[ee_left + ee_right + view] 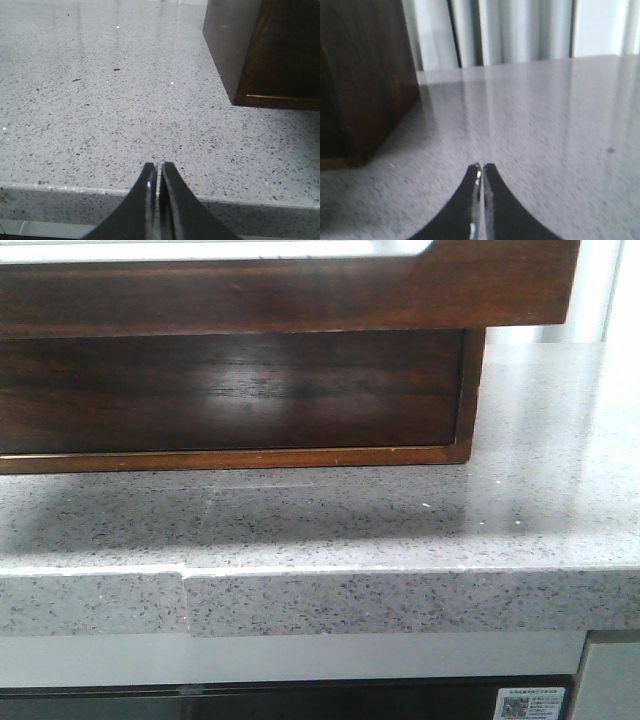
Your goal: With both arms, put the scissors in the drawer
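The drawer point(300, 295) is a wide dark brown glossy wooden front across the top of the front view. A pale strip and a rounded cut-out corner show at its top edge, and it overhangs the box below. The scissors are not in view in any frame. My left gripper point(159, 165) is shut and empty, low over the speckled counter near its front edge. My right gripper point(482, 166) is shut and empty over the counter. Neither gripper shows in the front view.
The dark wooden cabinet body point(230, 390) stands on the grey speckled countertop point(400, 530). Its corner shows in the left wrist view point(270, 50) and its side in the right wrist view point(360, 75). The counter's front edge point(400, 600) runs below. Pale vertical panels point(520, 30) stand behind.
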Motion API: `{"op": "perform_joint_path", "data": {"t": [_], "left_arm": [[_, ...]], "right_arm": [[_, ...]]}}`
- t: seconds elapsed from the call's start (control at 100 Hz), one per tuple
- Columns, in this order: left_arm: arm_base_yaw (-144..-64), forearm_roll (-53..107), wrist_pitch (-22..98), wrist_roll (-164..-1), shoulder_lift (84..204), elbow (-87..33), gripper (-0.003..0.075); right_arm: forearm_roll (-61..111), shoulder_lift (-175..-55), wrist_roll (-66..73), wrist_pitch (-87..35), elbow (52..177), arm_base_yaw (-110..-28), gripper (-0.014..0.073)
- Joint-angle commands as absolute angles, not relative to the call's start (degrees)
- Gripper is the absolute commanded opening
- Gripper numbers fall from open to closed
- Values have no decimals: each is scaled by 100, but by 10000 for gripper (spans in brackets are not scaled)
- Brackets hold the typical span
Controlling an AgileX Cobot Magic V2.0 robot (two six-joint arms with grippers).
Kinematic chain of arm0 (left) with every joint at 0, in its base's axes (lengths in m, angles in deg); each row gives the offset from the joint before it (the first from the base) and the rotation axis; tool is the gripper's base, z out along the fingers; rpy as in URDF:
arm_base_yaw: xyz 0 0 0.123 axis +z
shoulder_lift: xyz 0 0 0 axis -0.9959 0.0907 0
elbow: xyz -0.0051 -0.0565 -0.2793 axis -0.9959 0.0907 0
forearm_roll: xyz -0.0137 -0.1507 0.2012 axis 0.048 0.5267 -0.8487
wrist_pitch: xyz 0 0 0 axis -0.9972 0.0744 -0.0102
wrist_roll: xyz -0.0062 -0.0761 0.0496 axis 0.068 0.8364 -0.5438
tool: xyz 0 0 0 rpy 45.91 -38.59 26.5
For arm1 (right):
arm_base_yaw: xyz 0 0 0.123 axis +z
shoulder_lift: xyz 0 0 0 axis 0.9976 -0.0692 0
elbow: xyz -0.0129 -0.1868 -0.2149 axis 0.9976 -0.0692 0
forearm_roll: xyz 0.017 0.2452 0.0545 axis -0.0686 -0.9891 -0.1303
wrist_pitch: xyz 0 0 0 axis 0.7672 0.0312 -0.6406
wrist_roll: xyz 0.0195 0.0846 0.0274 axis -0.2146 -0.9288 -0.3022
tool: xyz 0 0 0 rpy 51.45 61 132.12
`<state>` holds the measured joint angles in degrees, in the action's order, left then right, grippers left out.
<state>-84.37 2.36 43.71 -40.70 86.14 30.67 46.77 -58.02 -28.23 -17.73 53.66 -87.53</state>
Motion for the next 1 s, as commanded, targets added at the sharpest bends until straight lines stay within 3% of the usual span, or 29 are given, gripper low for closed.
{"op": "perform_joint_path", "data": {"t": [0.0, 0.1, 0.25, 0.99], "left_arm": [[-8446, 279, 4009, -4046, 8454, 3181, -22], [-8446, 279, 4009, -4046, 8454, 3181, -22], [-8446, 279, 4009, -4046, 8454, 3181, -22], [-8446, 279, 4009, -4046, 8454, 3181, -22]], "right_arm": [[4637, -5734, -2523, -1930, 5197, -8878, -41], [4185, -5698, -1771, -2406, 5197, -8920, -41], [4388, -5506, -1754, -3118, 5197, -8920, -41], [4428, -5506, -1754, -3119, 5197, -8920, -41]]}}
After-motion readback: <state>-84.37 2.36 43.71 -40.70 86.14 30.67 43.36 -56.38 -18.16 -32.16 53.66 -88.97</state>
